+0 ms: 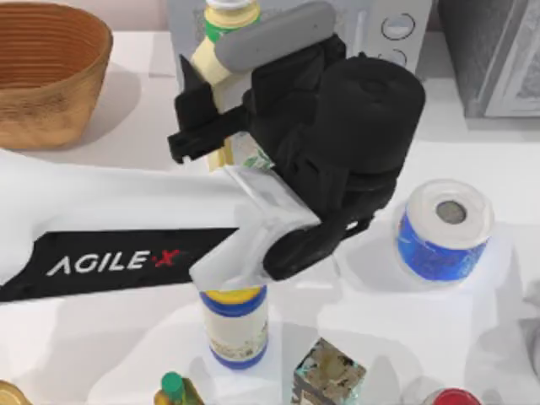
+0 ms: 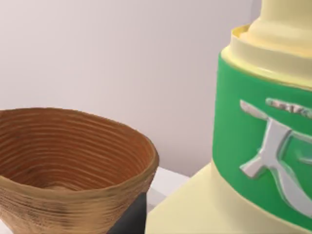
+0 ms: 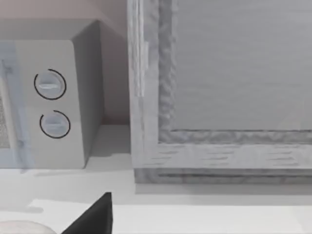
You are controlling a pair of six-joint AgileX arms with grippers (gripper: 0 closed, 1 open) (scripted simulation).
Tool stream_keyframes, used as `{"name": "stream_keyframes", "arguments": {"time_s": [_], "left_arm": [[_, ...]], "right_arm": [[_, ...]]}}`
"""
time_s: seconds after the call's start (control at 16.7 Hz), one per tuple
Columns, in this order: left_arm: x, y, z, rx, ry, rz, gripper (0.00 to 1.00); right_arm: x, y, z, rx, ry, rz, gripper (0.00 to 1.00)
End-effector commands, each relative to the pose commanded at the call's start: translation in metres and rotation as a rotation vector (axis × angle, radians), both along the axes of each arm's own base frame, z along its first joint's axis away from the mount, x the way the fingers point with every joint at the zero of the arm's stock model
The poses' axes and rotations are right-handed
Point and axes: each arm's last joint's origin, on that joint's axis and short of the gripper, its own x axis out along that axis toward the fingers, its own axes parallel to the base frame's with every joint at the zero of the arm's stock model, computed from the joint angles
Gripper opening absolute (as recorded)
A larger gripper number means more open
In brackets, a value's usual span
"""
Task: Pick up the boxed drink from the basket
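From above, the left arm is reaching across the white bench point(image 1: 472, 337), and its left gripper point(image 1: 221, 126) is holding the boxed drink point(image 1: 221, 38) near the back middle of the bench, well apart from the basket point(image 1: 46, 72) sitting at the back left corner. The black fingers point(image 1: 198, 114) are closing on the drink's pale body, with its green band and cap sticking out beyond them. A blue-and-white canister point(image 1: 236, 325) is standing just below the arm, a blue roll-shaped container point(image 1: 443, 228) to the right, and a patterned box point(image 1: 329, 371) at the front edge. In the left wrist view the boxed drink point(image 2: 263, 146) is looming close, green band and cream shoulder, with the basket point(image 2: 73, 161) beyond it, hollow and apart from the drink. In the right wrist view a microwave point(image 3: 53, 97) and a grey cabinet point(image 3: 219, 92) are standing at the back; I cannot tell how the right gripper's fingers are set.
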Motion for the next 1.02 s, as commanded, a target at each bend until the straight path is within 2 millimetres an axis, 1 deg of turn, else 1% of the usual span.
{"name": "stream_keyframes", "arguments": {"time_s": [0.12, 0.18, 0.24, 0.36, 0.66, 0.72, 0.84, 1.02], "left_arm": [[-0.007, -0.033, -0.024, 0.019, -0.002, 0.045, 0.00], [-0.010, -0.046, -0.034, 0.027, -0.004, 0.064, 0.00], [-0.014, -0.056, -0.043, 0.033, -0.007, 0.079, 0.00], [-0.019, -0.068, -0.054, 0.040, -0.011, 0.100, 0.00], [-0.020, -0.071, -0.057, 0.042, -0.012, 0.104, 0.00], [-0.009, -0.085, -0.065, 0.129, 0.054, -0.022, 0.00], [-0.007, -0.082, -0.068, 0.121, 0.049, -0.011, 0.00], [0.003, -0.067, -0.084, 0.089, 0.027, 0.037, 0.00]], "right_arm": [[0.000, 0.000, 0.000, 0.000, 0.000, 0.000, 1.00], [0.000, 0.000, 0.000, 0.000, 0.000, 0.000, 1.00], [0.000, 0.000, 0.000, 0.000, 0.000, 0.000, 1.00], [0.000, 0.000, 0.000, 0.000, 0.000, 0.000, 1.00], [0.000, 0.000, 0.000, 0.000, 0.000, 0.000, 1.00], [0.000, 0.000, 0.000, 0.000, 0.000, 0.000, 1.00], [0.000, 0.000, 0.000, 0.000, 0.000, 0.000, 1.00], [0.000, 0.000, 0.000, 0.000, 0.000, 0.000, 1.00]]}}
